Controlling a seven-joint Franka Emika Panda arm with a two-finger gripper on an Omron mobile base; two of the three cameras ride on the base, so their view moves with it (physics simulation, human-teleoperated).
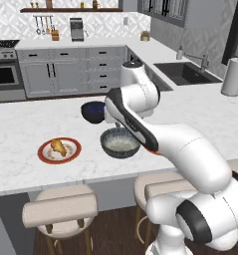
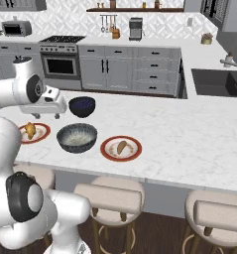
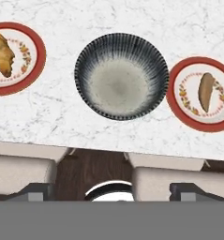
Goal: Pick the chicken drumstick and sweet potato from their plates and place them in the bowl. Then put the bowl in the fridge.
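Two plates flank the empty bowl (image 3: 121, 76), drumstick (image 3: 3, 53) left, sweet potato (image 3: 206, 92) right; short transfers. My end effector (image 3: 111, 190) hovers wide open, holding nothing.

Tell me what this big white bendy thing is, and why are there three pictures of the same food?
It is a white robot arm with dark joints. Two pictures come from cameras behind it, one on each side. The third looks down from a camera on its hand; the gripper, open and holding nothing, shows as two dark tips at the bottom. On the white marble counter stands a dark grey ribbed bowl, empty, between two red-rimmed plates. One plate carries a lumpy golden-brown chicken drumstick, the other plate a smooth orange-tan sweet potato. A smaller glossy dark blue bowl sits behind, and padded stools stand in front.
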